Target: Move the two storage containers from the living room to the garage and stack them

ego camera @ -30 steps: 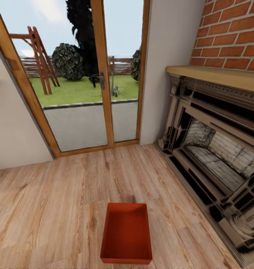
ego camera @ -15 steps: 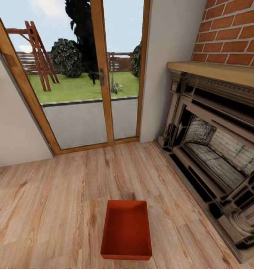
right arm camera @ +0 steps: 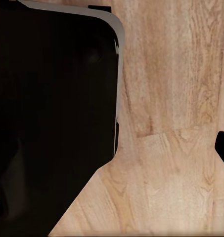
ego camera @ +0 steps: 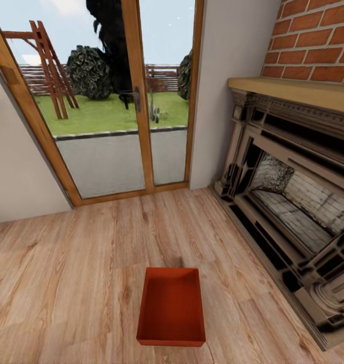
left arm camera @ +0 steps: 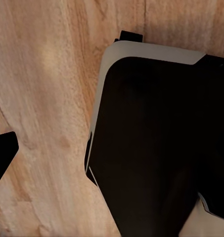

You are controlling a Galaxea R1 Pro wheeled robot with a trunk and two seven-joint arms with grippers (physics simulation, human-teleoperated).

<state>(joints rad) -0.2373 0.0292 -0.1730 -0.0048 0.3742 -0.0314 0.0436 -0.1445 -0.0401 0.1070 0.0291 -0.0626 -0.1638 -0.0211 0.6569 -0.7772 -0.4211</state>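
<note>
- Light wood-plank floor point(ego camera: 66, 283) is seen across the lower head view and under both wrist cameras.
- Dark ornate fireplace point(ego camera: 293, 202) is set along the right wall, a wooden mantel and red brick chimney breast point(ego camera: 313, 45) above it.
- Wood-framed glass doors point(ego camera: 116, 101) are seen at the far wall; lawn, shrubs and a fence are seen through them.
- One red-orange storage container point(ego camera: 171, 306) is found open-top on the planks, low in the head view near centre, well apart from fireplace and doors.
- A large black, pale-edged robot body part point(left arm camera: 156, 143) is seen in the left wrist view and likewise in the right wrist view.
- Claw state, left and right: cannot be told from these views.
</note>
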